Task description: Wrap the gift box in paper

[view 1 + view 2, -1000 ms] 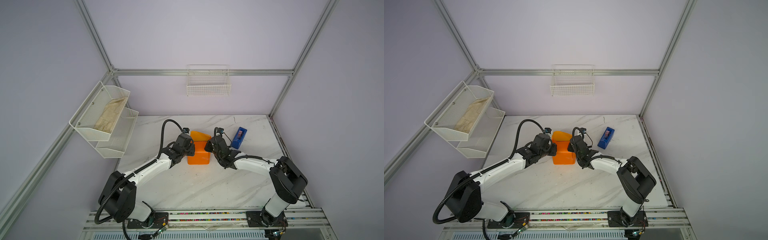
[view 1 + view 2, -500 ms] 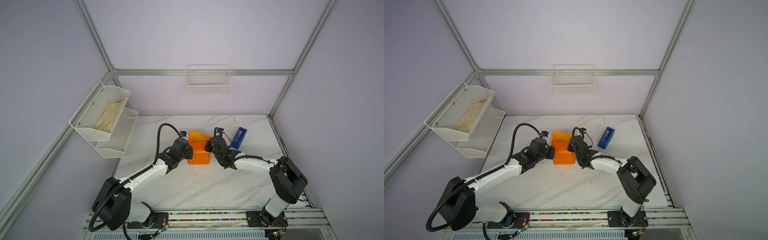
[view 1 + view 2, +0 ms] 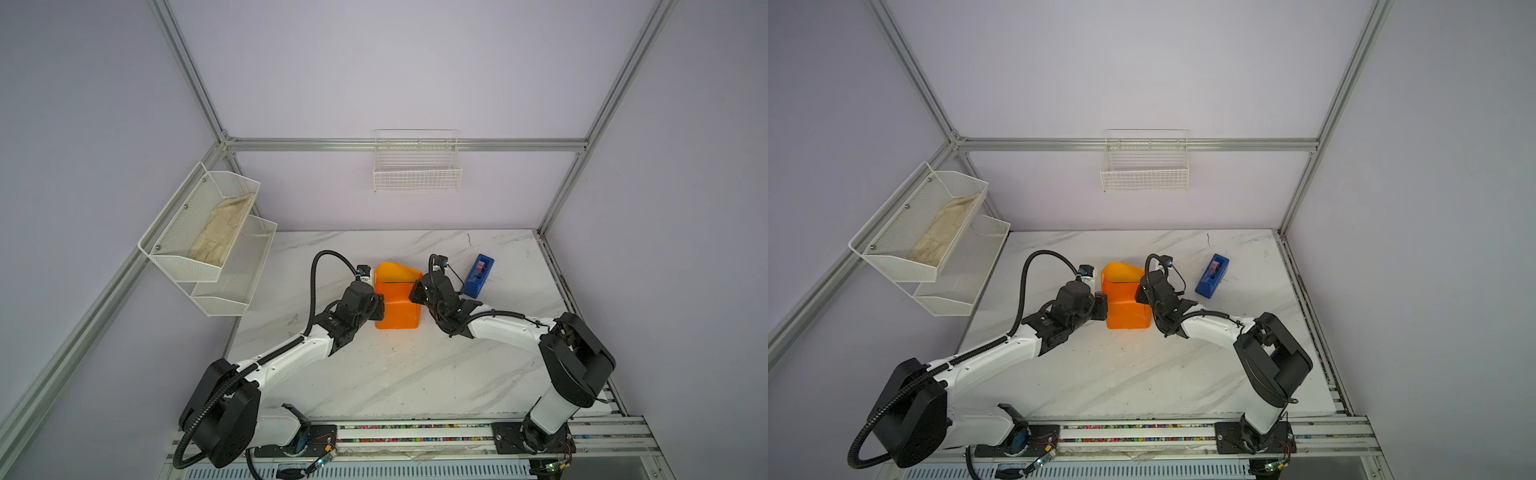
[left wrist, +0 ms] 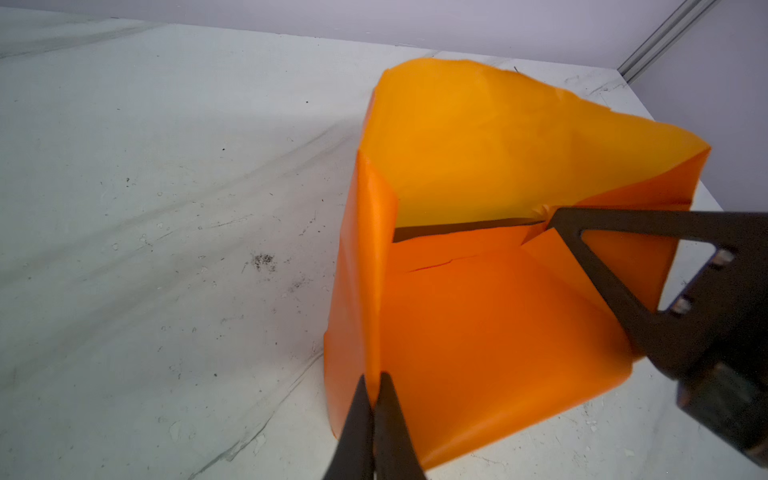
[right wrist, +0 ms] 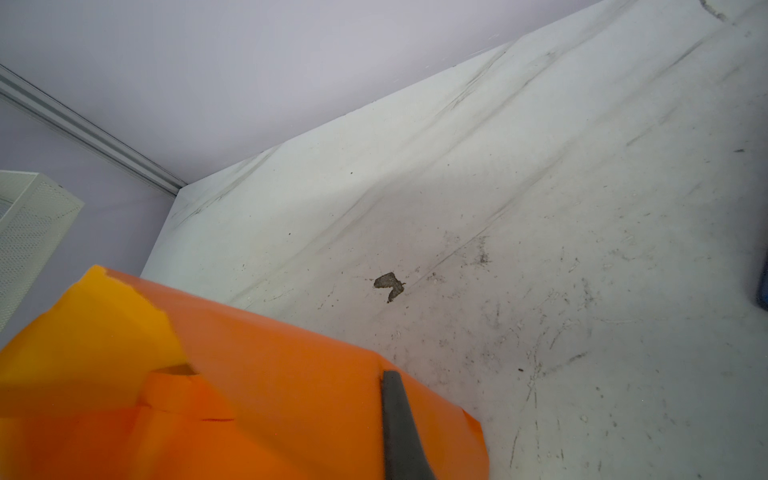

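Note:
The orange paper [image 3: 397, 305] [image 3: 1125, 303] stands folded up around the gift box in the middle of the marble table, its far flap raised. The gift box is almost wholly hidden; only a thin dark edge [image 4: 457, 229] shows under the flap. My left gripper [image 4: 375, 380] [image 3: 377, 307] is shut on the upright fold of the paper [image 4: 478, 316] at the parcel's left side. My right gripper [image 3: 415, 291] [image 5: 384, 376] pinches the right side flap of the paper [image 5: 270, 395]. One of its fingers [image 5: 395, 415] lies on the outside; the other is behind the sheet.
A blue tape dispenser [image 3: 478, 276] [image 3: 1212, 276] stands just right of the right wrist. White mesh shelves [image 3: 208, 232] holding a pale cloth hang on the left wall. A wire basket [image 3: 417, 174] hangs on the back wall. A dark stain [image 5: 388, 284] marks the table.
My left gripper has closed onto the paper's left fold, its arm shifting slightly toward the front. The right gripper and the parcel have stayed put.

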{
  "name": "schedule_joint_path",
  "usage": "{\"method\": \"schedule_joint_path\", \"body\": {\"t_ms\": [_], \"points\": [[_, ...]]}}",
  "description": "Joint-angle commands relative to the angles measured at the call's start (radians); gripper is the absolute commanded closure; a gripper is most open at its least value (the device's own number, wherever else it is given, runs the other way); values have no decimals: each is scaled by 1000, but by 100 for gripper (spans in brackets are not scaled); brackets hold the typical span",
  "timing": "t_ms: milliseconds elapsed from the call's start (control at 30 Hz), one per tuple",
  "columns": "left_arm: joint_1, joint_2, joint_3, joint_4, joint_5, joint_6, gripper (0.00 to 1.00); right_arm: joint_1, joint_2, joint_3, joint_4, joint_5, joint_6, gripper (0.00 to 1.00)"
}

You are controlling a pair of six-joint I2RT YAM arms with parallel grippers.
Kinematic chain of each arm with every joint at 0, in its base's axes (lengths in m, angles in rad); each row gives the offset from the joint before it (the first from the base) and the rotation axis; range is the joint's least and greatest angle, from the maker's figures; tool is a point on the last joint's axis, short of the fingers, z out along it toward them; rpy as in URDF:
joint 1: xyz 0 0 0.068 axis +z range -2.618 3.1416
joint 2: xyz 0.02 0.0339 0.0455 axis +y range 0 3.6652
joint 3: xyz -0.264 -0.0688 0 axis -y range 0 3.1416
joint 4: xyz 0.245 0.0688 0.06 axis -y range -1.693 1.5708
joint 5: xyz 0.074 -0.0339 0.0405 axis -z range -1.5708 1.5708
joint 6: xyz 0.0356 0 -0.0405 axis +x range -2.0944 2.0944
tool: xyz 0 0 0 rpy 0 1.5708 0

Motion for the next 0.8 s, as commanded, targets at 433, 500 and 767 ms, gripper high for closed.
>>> {"method": "schedule_joint_path", "body": {"t_ms": [433,500,767], "points": [[-16,2,-25,-21,21,-14,100,2,-43,-42,-49,-43,64,100],[-16,-2,-24,-23,20,-14,100,2,-44,-40,-51,-35,64,100],[-16,-27,5,-54,12,-7,85,1,-73,29,-135,-59,17,65]]}}
